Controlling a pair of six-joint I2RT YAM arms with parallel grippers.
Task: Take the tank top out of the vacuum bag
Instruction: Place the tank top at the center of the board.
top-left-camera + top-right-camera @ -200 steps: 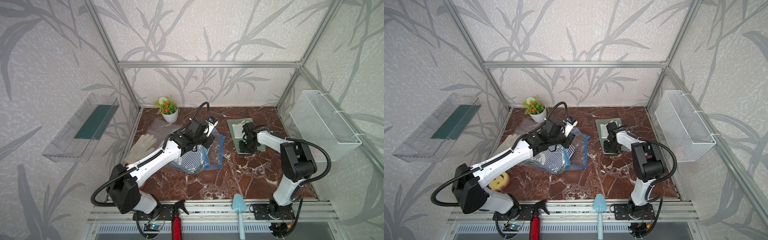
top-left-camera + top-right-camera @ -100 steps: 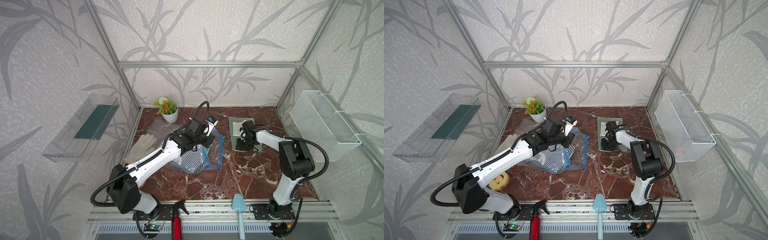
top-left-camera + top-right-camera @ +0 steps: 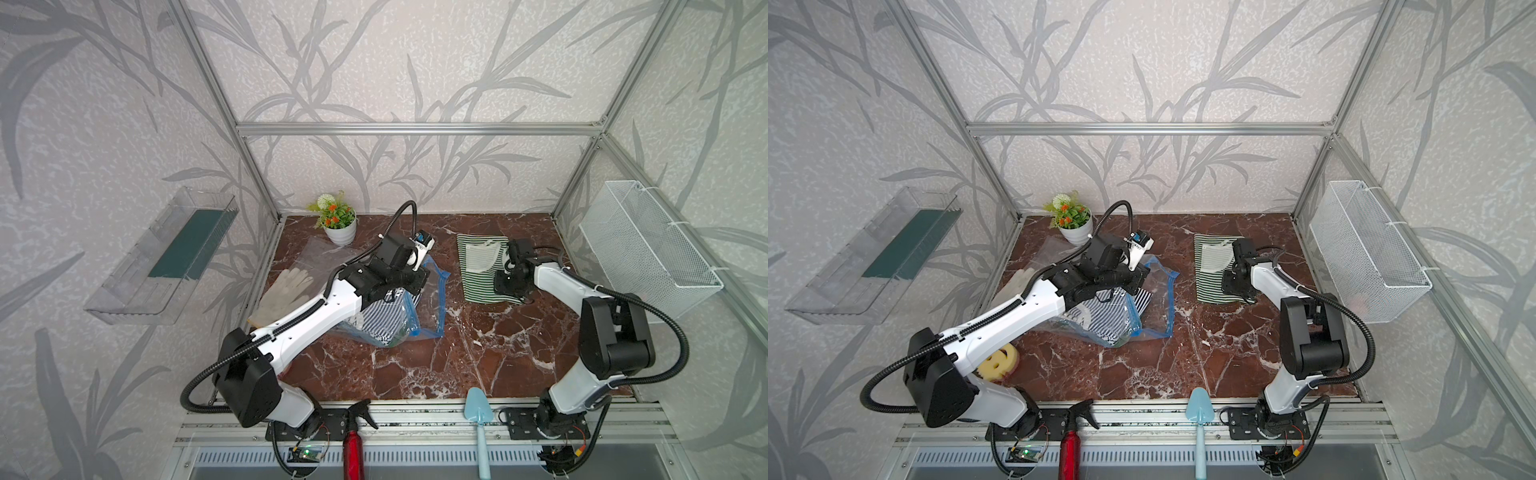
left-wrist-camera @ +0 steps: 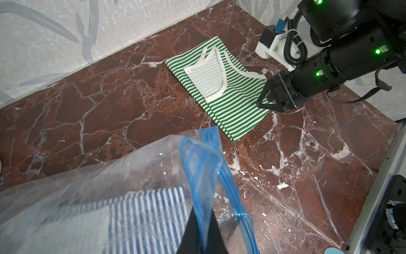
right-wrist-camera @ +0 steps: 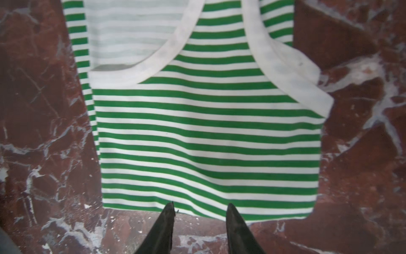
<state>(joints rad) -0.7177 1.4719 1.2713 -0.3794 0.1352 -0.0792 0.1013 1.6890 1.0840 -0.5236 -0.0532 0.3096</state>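
The vacuum bag (image 3: 434,301) (image 3: 1160,299), clear with a blue zip strip, lies at mid table. Its mouth is lifted by my left gripper (image 4: 202,217) (image 3: 415,282), which is shut on the blue strip (image 4: 197,167). A blue-and-white striped garment (image 4: 142,215) (image 3: 378,320) shows inside the bag. A green-and-white striped tank top (image 5: 197,132) (image 3: 478,270) (image 3: 1210,274) (image 4: 230,94) lies flat on the table to the right of the bag. My right gripper (image 5: 200,205) (image 3: 505,282) (image 4: 262,103) is open at the tank top's near hem, holding nothing.
At the back left stand a potted plant (image 3: 338,224), a second clear bag (image 3: 320,257) and a pair of gloves (image 3: 286,291). A yellow sponge (image 3: 998,361) lies front left. A wire basket (image 3: 648,249) hangs on the right wall. A trowel (image 3: 478,411) and a red spray bottle (image 3: 353,440) rest on the front rail.
My right gripper has risen a little and shifted right, still by the green tank top's near hem, its jaws a little wider. The left gripper and the bag have stayed put.
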